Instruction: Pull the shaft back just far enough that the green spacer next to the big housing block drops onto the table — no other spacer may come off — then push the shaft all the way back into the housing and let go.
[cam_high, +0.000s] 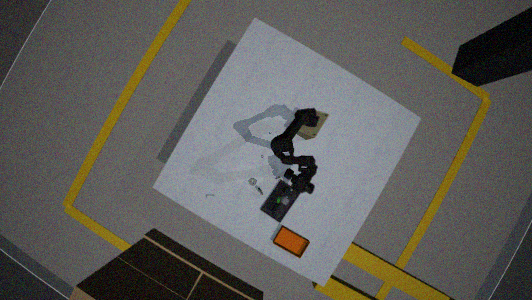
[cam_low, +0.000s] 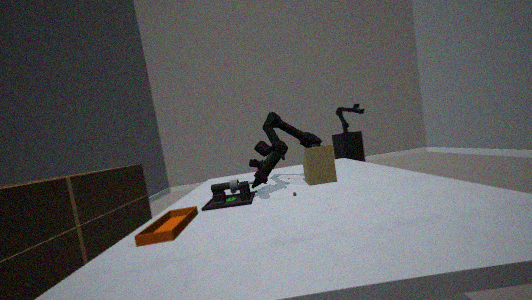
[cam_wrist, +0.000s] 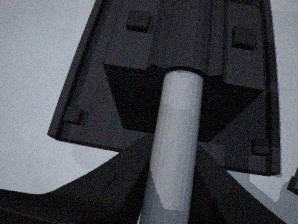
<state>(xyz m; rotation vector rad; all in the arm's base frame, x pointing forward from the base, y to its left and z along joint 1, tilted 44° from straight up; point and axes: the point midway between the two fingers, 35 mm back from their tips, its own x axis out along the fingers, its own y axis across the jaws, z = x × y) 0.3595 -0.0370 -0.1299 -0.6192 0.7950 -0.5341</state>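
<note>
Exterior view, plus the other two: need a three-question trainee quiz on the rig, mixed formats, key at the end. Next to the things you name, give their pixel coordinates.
1. True or false: the jaws are open, clear of the shaft (cam_wrist: 176, 125).
2. Where does the orange tray (cam_high: 291, 241) (cam_low: 172, 223) stand?
A) on the tan block
B) on the white table (cam_high: 370, 120) (cam_low: 350, 235)
C) on the floor
3. Fill in: the green spacer (cam_high: 278, 200) (cam_low: 231, 199) is down on the fixture's dark ____.

Key: 1 false, they are shut on the shaft; 2 B; 3 base plate (cam_high: 272, 212) (cam_low: 212, 206).
</note>
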